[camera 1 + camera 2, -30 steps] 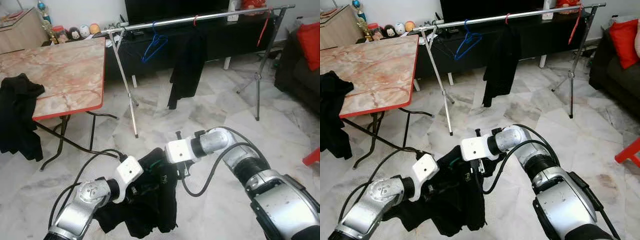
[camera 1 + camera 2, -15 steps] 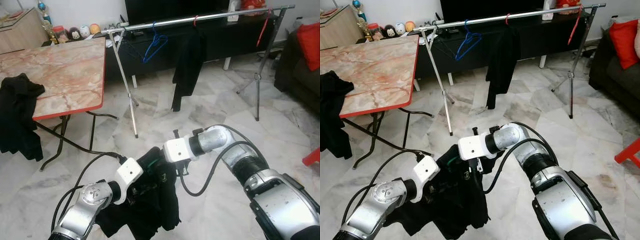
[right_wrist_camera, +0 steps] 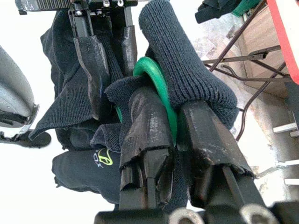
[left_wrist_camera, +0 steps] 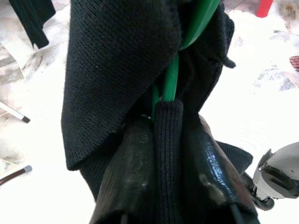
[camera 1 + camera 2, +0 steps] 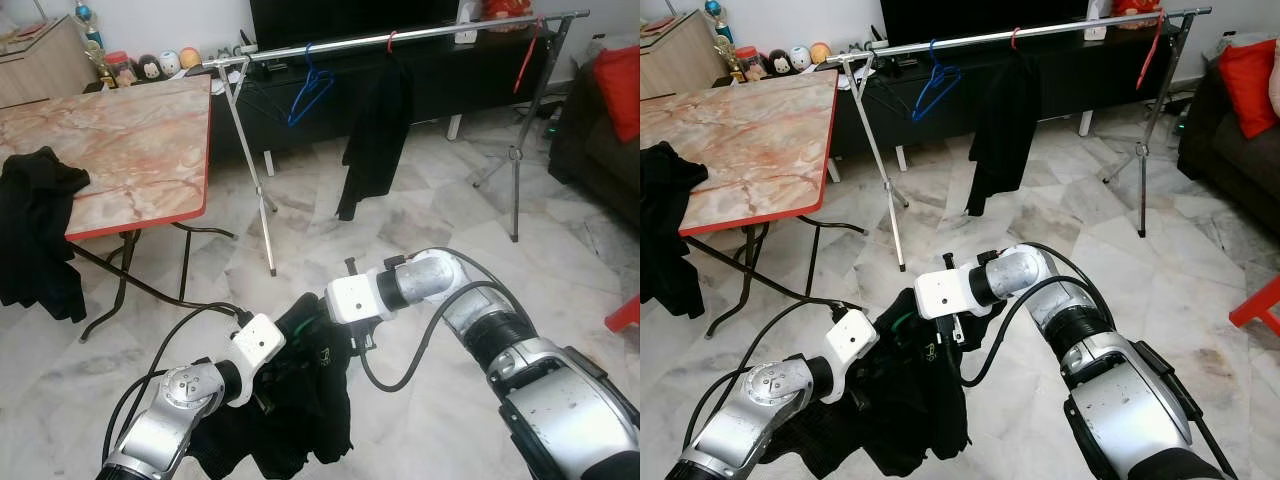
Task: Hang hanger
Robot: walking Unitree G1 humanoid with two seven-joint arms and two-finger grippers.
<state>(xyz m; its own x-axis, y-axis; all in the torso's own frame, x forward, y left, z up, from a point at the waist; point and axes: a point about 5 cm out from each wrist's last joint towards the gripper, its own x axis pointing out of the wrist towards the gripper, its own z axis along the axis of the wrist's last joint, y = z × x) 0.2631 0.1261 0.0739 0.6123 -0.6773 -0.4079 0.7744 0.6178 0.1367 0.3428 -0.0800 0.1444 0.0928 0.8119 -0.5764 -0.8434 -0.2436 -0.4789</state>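
High over the marble floor (image 5: 420,250), both arms meet at a black garment (image 5: 305,400) on a green hanger (image 3: 156,86). Seen from its wrist, the left pincer (image 4: 170,154) is clenched on the green hanger and a fold of the knit cloth. The right pincer (image 3: 175,121) grips the hanger's green loop together with the cloth. The garment hangs down between the two arms. Far behind stands a metal clothes rail (image 5: 400,38) with a blue hanger (image 5: 310,90) and a black garment on a red hanger (image 5: 375,135). To the left is a tabletop (image 5: 120,150) with dark clothes (image 5: 35,235) draped over its edge.
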